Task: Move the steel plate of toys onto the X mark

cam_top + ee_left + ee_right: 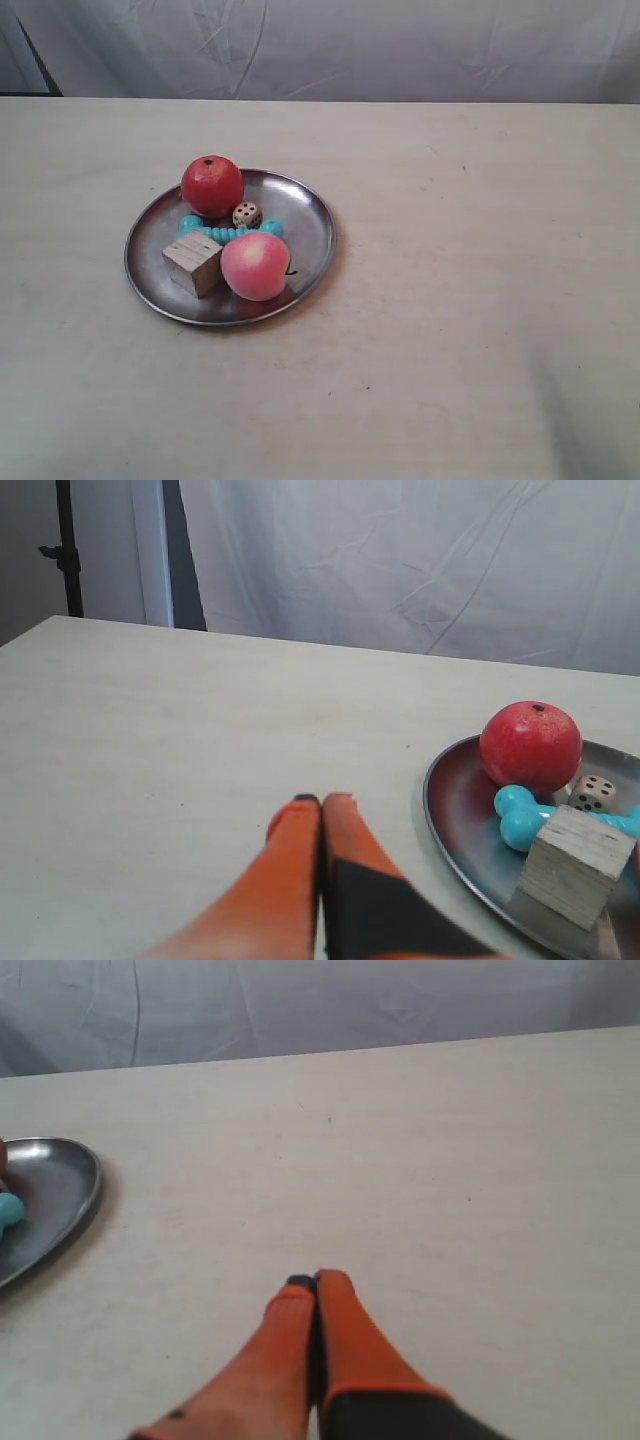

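Steel plate (305,212) flat on the pale table (460,300), left of centre in the exterior view, with bare tabletop all round it. On it, five toys, packed close. Red apple (212,185) at the far side, by the rim. Small die (247,214) just beside the apple, dark dots showing. Turquoise bone (215,234) lying crosswise between those two and the nearer pair, a knobbed end visible at each side. Wooden cube (193,262) at the near side, one corner turned toward the camera. Pink-red peach (255,265) just beside the cube, touching it or nearly so. A small dark mark on the metal next to the peach, too small to tell what.

Left gripper (321,800) over bare table, apart from the plate's rim. Orange fingers (290,860) pressed together with only a thin seam between, nothing held. In that wrist view, apple, bone, die and cube in sight on the plate.

Right gripper (315,1280) likewise pinched closed and empty, over open table well apart from the plate. Only one edge of the plate, a turquoise tip and a sliver of the red apple in its view.

Behind the table's far edge, wrinkled white cloth (350,45), and in the left wrist view a dark stand (68,550) beside it.
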Robot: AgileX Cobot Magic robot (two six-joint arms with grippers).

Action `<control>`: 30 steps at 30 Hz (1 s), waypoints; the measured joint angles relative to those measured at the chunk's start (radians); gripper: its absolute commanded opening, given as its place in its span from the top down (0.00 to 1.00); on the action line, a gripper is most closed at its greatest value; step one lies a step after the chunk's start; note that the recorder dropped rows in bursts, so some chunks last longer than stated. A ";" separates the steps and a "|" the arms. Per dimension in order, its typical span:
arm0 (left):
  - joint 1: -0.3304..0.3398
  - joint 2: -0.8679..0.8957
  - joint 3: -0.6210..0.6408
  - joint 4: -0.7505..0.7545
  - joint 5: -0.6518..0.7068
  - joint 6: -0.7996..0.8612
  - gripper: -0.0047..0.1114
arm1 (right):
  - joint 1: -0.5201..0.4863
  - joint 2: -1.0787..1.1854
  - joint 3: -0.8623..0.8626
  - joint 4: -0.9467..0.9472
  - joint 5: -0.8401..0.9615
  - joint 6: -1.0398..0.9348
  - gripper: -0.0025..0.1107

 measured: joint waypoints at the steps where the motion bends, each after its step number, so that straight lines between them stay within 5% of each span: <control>1: 0.000 0.000 0.000 0.000 0.000 0.000 0.96 | 0.000 0.000 0.005 0.000 -0.004 0.000 0.98; 30: 0.000 0.000 0.000 0.000 -0.002 0.000 0.96 | 0.000 -0.039 0.014 0.104 0.005 -0.159 0.98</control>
